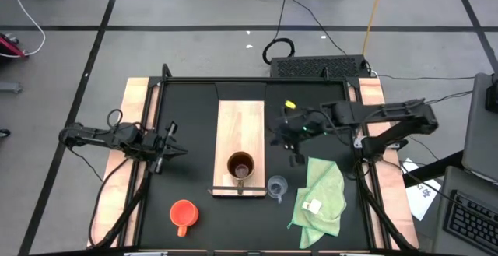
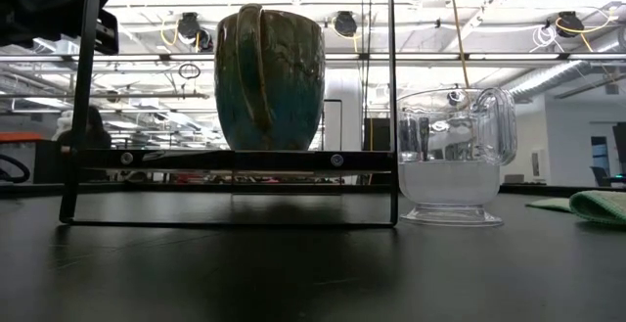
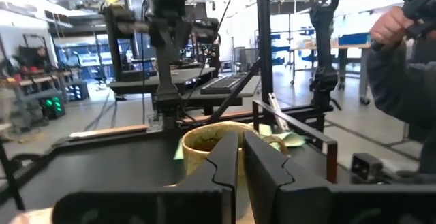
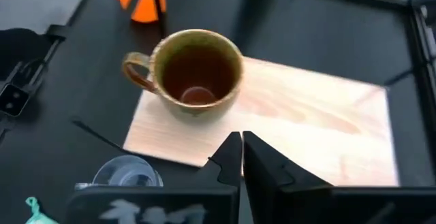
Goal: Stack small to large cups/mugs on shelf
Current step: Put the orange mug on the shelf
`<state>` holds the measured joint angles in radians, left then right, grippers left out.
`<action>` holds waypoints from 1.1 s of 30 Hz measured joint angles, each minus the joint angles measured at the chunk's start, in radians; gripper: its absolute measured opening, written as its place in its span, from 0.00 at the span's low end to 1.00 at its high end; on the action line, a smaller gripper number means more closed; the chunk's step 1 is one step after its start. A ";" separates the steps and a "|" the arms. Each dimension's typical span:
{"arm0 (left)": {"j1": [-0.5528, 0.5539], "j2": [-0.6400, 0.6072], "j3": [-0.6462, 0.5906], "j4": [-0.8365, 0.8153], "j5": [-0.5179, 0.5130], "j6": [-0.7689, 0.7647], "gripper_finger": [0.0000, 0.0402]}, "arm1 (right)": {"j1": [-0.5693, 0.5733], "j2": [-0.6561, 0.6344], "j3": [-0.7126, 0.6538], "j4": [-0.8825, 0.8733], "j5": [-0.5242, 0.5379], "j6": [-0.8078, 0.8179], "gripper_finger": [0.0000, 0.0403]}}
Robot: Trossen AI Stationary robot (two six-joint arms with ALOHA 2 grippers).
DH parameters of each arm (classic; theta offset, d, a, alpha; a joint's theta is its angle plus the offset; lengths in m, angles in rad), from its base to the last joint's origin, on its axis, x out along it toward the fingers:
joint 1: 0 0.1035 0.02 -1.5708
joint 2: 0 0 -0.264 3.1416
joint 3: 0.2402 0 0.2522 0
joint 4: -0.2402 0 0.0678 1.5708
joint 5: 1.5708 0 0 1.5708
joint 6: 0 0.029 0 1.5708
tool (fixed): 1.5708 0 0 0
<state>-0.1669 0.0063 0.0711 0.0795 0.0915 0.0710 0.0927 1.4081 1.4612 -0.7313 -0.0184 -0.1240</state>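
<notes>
Looking down from the high view, I see the brown mug (image 1: 240,166) standing on the shelf (image 1: 240,124) near its dark-strip end, the small glass cup (image 1: 276,185) on the desk (image 1: 194,116) just beside that end, and the orange-red mug (image 1: 184,214) well apart toward the desk's front-left. My left gripper (image 1: 176,152) waits at the left side, off the shelf. My right gripper (image 1: 292,152) hangs over the desk between the shelf's right edge and the green cloth (image 1: 320,198).

From the low view, the brown mug sits upright on the raised shelf with the glass cup just beside it on the desk, upright too.

Through the left wrist view, my left gripper's fingers (image 3: 225,163) are pressed together with nothing between them, the brown mug ahead.

Through the right wrist view, my right gripper's fingers (image 4: 231,157) are likewise clenched and empty, above the shelf edge with the glass cup close by.

My worry: the glass cup is nearest my right gripper, and clear glass is slick and hard to judge. Coming down with the jaws closed could knock it over or shove it into the shelf frame. The cloth beside it could also snag a finger.
</notes>
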 joint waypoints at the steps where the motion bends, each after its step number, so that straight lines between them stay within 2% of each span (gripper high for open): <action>1: 0.000 0.000 0.000 0.000 -0.010 0.011 0.06 | 0.008 -0.025 -0.056 0.051 0.000 -0.005 0.00; 7: 0.000 0.000 0.000 0.030 -0.064 0.022 0.06 | 0.033 -0.144 -0.358 0.330 -0.003 0.008 0.00; 13: 0.000 0.000 0.000 0.045 -0.068 0.022 0.06 | 0.034 -0.202 -0.516 0.415 -0.004 0.067 0.00; 24: 0.000 0.000 0.000 0.045 -0.068 0.049 0.06 | 0.034 -0.223 -0.652 0.540 -0.004 0.094 0.00; 33: 0.000 0.000 0.000 0.033 -0.067 0.000 0.06 | 0.034 -0.222 -0.677 0.548 -0.004 0.097 0.00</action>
<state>-0.1669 0.0063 0.0715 0.1127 0.0247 0.0715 0.1265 1.1858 0.7845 -0.1830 -0.0227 -0.0269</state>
